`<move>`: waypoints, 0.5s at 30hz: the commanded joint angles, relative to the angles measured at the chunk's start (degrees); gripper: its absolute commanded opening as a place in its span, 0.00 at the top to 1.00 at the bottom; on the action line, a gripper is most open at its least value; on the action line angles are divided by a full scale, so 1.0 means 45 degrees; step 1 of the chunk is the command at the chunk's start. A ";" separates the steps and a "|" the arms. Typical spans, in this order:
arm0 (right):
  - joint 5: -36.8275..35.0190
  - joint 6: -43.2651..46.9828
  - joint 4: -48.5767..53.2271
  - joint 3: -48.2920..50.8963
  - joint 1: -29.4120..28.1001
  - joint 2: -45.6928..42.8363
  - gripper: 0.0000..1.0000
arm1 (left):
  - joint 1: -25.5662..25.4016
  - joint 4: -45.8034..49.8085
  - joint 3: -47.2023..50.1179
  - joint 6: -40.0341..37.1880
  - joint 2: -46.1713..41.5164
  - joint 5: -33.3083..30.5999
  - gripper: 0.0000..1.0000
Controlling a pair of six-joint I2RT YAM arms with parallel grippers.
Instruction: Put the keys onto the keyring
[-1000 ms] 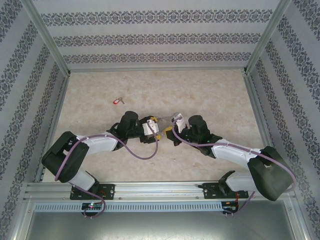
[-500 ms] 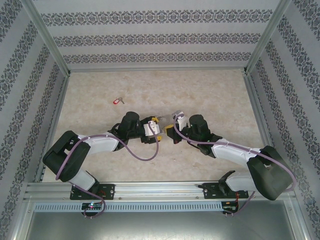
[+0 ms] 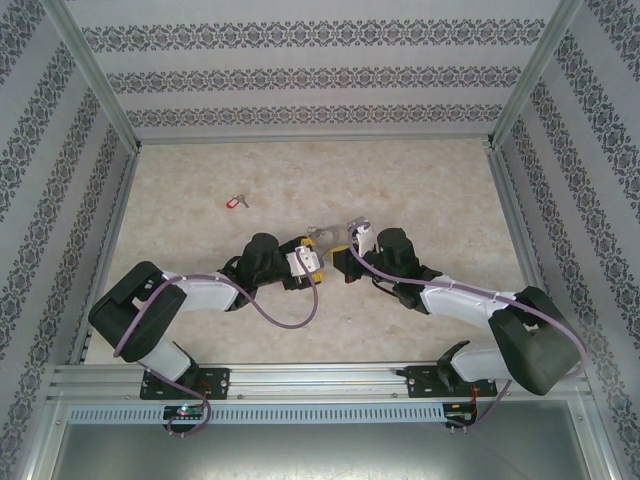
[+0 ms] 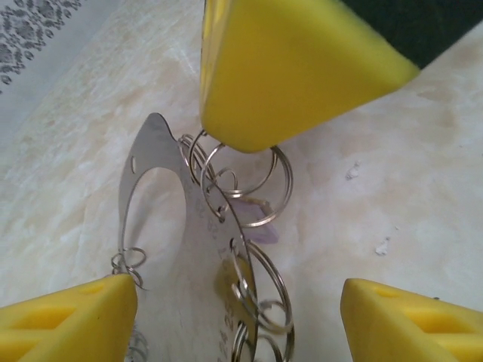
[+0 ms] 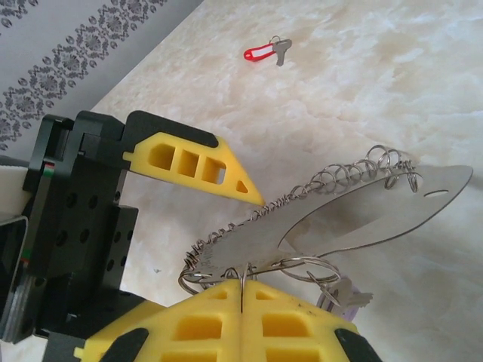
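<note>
- The right tool (image 5: 241, 294) stays clenched on the keyring (image 5: 245, 245), held up between the arms.
- The left tool (image 4: 238, 309) is open, with its fingers on either side of the ring.
- 1 red key (image 3: 235, 201) lies well apart on the worktop (image 3: 420, 180), not yet threaded.

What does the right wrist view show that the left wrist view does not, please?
Right wrist, not left wrist: the red key lying on the table, and the right gripper shut on the keyring. Left wrist, not right wrist: the left gripper open, one tip either side of the keyring. Both: the keyring's small rings and the other arm's yellow finger.
</note>
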State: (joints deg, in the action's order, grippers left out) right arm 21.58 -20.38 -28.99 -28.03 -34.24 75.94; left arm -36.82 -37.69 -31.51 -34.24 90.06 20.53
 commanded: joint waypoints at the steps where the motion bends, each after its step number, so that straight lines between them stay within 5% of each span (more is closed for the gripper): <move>1: -0.0397 -0.0351 -0.0719 -0.0402 -0.0028 -0.0057 1.00 | -0.0217 -0.1613 -0.0040 0.0342 0.0419 -0.1304 0.32; 7: 0.0029 0.0124 -0.0554 -0.0427 0.0018 0.0150 1.00 | -0.0217 -0.0901 -0.0550 0.0467 0.0619 -0.2254 0.63; 15: 0.0632 0.0859 -0.0395 -0.0367 -0.0010 0.0013 1.00 | -0.0217 0.0139 -0.0992 0.0727 -0.0345 -0.2021 0.84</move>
State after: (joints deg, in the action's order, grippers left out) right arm 21.12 -19.07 -30.87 -28.69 -34.22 76.64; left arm -37.19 -38.83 -32.99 -32.60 91.53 11.55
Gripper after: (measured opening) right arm 0.050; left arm 0.175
